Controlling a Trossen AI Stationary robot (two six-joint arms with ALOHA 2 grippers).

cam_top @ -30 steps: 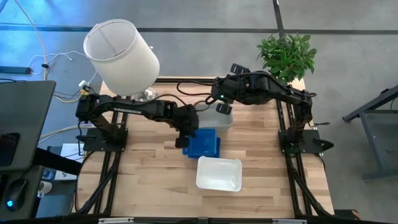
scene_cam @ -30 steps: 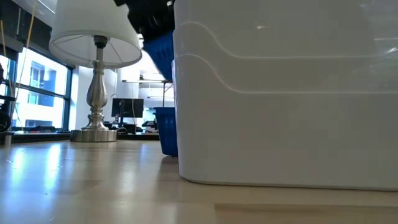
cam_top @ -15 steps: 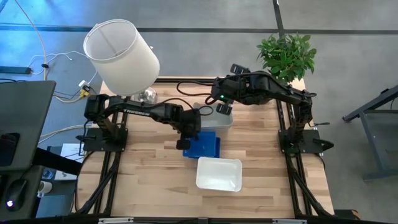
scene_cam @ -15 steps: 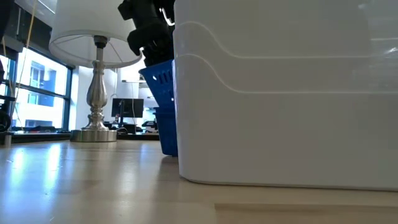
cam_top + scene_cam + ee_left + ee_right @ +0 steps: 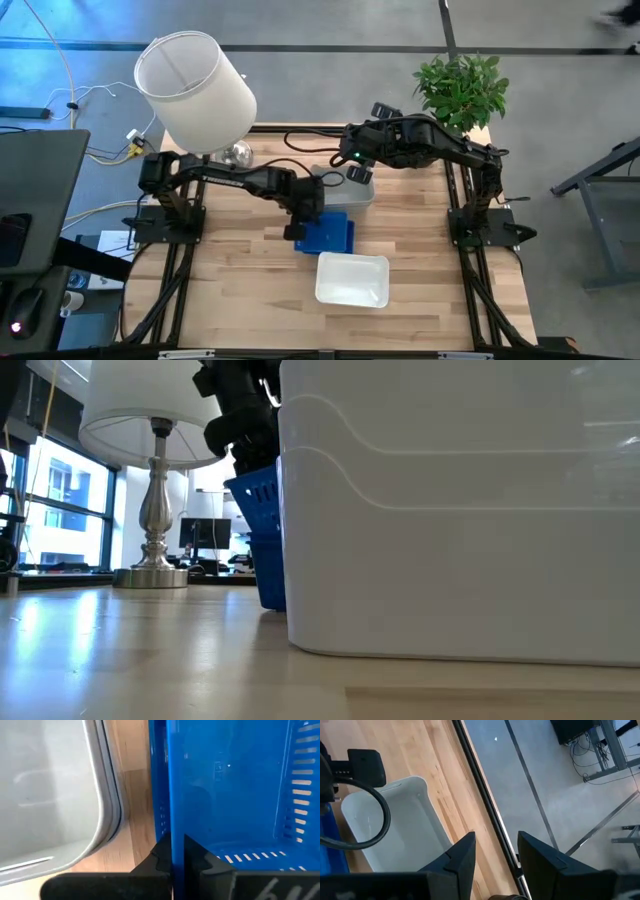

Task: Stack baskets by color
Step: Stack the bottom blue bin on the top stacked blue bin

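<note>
A perforated blue basket (image 5: 328,234) sits at mid-table with my left gripper (image 5: 303,222) shut on its left side. In the low view it (image 5: 258,500) leans tilted over another blue basket (image 5: 268,572) standing on the table. A clear-grey basket stack (image 5: 345,192) lies just behind the blue one, and shows beside it in the left wrist view (image 5: 45,790). A white basket (image 5: 352,278) rests on the table nearer the front edge and fills the low view (image 5: 460,510). My right gripper (image 5: 495,862) hangs open, high above the clear-grey stack. My left gripper pinches the blue basket's side wall (image 5: 170,820) at the rim, one finger inside the basket and one outside. The fingers come from above, slanting from the table's left. The basket hangs tilted, its lower part reaching down to the blue basket beneath.
A lamp with a big white shade (image 5: 195,90) stands at the far left corner, its metal stem (image 5: 155,510) on the table. A potted plant (image 5: 462,88) sits at the far right corner. Bare wood lies left of the baskets.
My left gripper has gone down with the blue basket, still shut on its wall. The basket, a little higher a second ago, now sits low and tilted over the blue basket on the table. My right arm has kept still.
</note>
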